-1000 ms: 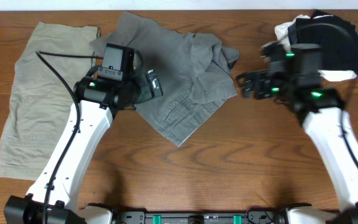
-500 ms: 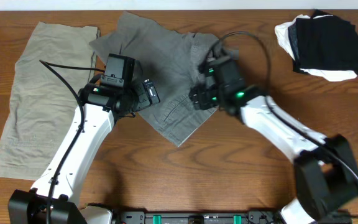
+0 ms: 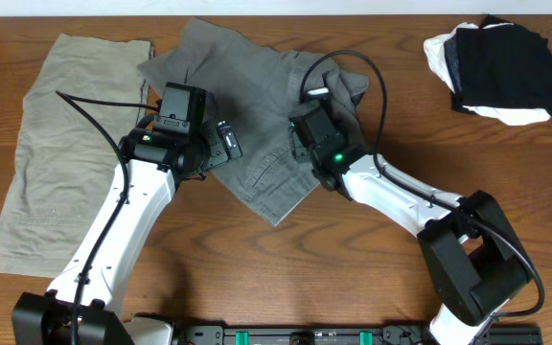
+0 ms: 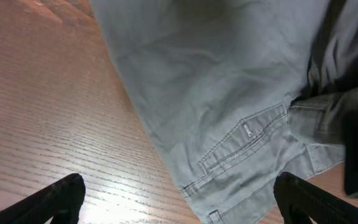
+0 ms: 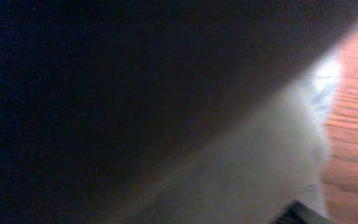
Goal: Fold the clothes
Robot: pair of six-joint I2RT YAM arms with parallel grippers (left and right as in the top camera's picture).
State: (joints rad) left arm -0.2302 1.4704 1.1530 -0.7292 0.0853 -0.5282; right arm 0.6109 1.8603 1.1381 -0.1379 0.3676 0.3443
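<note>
Two arms are over the bench [image 3: 372, 287], and the clothes [image 3: 257, 86], a pair of rumpled grey shorts, lie at its far middle. Their long axis runs on a slant, from the far-left end down to a corner pointing at the near edge, with a bunched fold out to the right. The left pincer [image 3: 222, 144] hangs at the shorts' left border, spread wide and gripping nothing (its wrist view shows both dark fingertips [image 4: 64, 194] far apart above a stitched pocket seam and bare wood). The right pincer [image 3: 305, 132] is over the bunched right side of the shorts. Its wrist view is only dark blur and pale cloth pressed close, so I cannot tell how its fingers stand. A pale khaki garment [image 3: 65, 144] lies flat at the left. A black-and-white pile [image 3: 501, 72] sits at the far right, well apart. The surface is brown wood grain with a light sheen. A thin pale strip [image 3: 276, 6] runs along the far edge.
</note>
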